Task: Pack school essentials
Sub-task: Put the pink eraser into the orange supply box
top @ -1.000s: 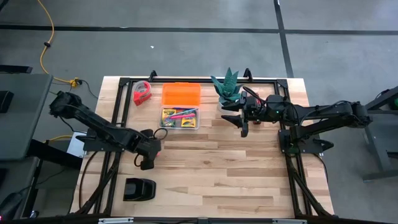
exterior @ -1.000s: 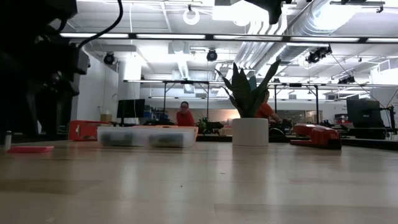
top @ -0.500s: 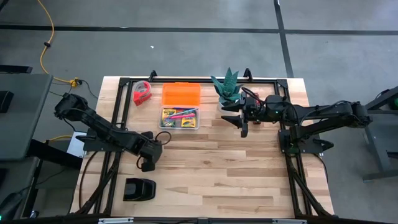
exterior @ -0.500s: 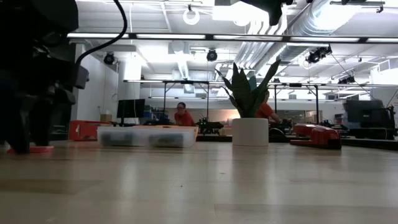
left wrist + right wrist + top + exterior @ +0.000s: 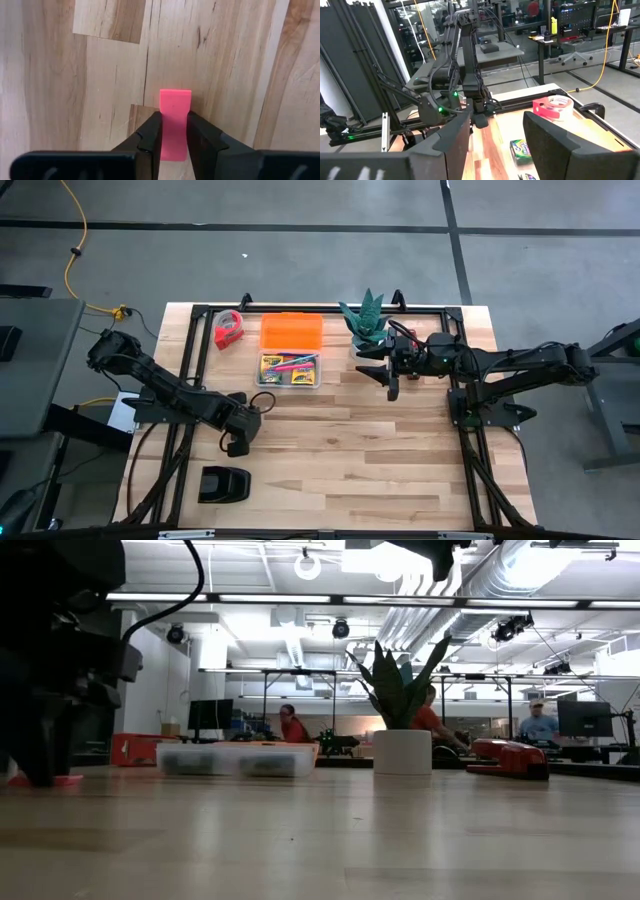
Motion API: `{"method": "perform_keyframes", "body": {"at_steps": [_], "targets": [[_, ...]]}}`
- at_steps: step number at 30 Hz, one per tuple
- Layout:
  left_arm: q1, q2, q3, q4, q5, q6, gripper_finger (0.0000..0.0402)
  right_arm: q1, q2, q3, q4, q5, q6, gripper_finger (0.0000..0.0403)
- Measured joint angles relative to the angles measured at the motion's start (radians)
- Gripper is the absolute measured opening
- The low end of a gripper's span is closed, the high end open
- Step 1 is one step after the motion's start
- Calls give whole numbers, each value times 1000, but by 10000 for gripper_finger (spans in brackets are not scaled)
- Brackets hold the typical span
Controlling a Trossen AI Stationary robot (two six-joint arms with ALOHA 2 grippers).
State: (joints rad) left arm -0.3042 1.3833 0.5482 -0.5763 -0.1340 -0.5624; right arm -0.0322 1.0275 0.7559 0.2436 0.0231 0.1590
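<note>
A small pink eraser [image 5: 175, 112] lies flat on the wooden table near its left side; it also shows in the low view [image 5: 68, 780]. My left gripper [image 5: 237, 445] stands down at the table over it, its two fingers closed on the eraser's sides. My right gripper [image 5: 392, 385] hangs open and empty beside the potted plant; its fingers show spread in the right wrist view [image 5: 495, 140]. A clear box [image 5: 290, 368] at the far middle holds the crayon boxes and pens. My left gripper pinches the eraser's two long sides [image 5: 174, 142] between its two fingers, at the end of the eraser nearer the wrist. The fingers [image 5: 150, 137] come from above, pointing down. The eraser lies flat on the table, its other end sticking out past the fingertips.
An orange lid [image 5: 292, 331] lies behind the clear box, a red tape dispenser [image 5: 228, 329] at the far left. A potted plant [image 5: 366, 320] stands at the far middle-right. A black object [image 5: 224, 483] sits near the front left. People show in the room beyond.
My left gripper has come down to the table onto the pink eraser, which earlier lay in the open beneath it, and has closed its fingers on it. The eraser has stayed in place.
</note>
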Motion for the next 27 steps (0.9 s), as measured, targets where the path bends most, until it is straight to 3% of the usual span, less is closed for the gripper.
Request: {"method": "perform_keyframes", "body": {"at_steps": [7,12,19,27], "targets": [[7,-5,63,-14,57,26,70,0,0,0,0,0,-1,179],[43,-79,123,-8,97,79,70,0,0,0,0,0,-1,179],[153,-277,244,36,14,200,71,0,0,0,0,0,-2,179],[291,-488,318,309,-75,386,72,0,0,0,8,0,0,179]]}}
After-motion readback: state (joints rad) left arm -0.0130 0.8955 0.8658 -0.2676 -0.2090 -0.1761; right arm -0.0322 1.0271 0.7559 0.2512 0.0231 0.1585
